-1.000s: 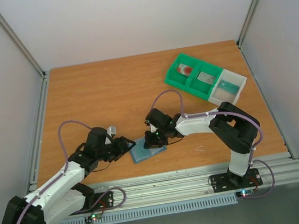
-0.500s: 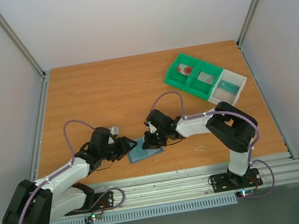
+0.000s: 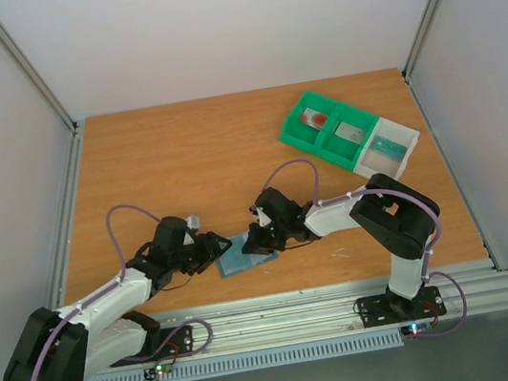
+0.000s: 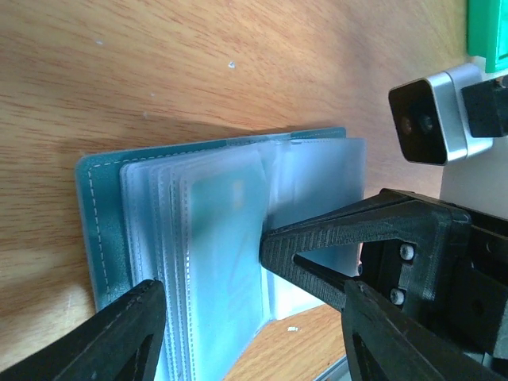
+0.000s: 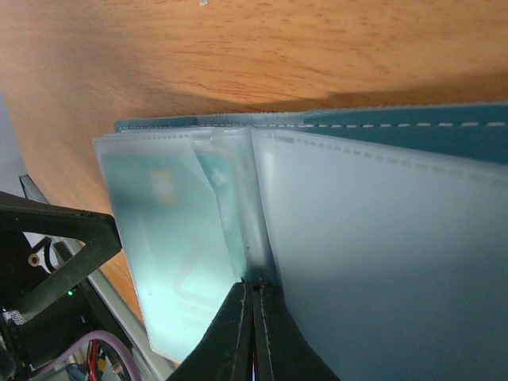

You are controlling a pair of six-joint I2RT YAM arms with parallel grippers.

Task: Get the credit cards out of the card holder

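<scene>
Bearing the card holder (image 3: 243, 258), a wooden table (image 3: 191, 162) meets white walls (image 3: 229, 30).

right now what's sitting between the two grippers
The open card holder lies between the left gripper and the right gripper. The top external view shows it best.

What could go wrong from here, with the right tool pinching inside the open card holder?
1. The right tool is shut on a thin clear sleeve, not on the teal card in a neighbouring sleeve. Pulling would likely drag or lift the whole card holder, or tear the plastic.
2. The left tool is open, straddling the holder's edge without visibly pinning it, so the holder may slide.
</scene>
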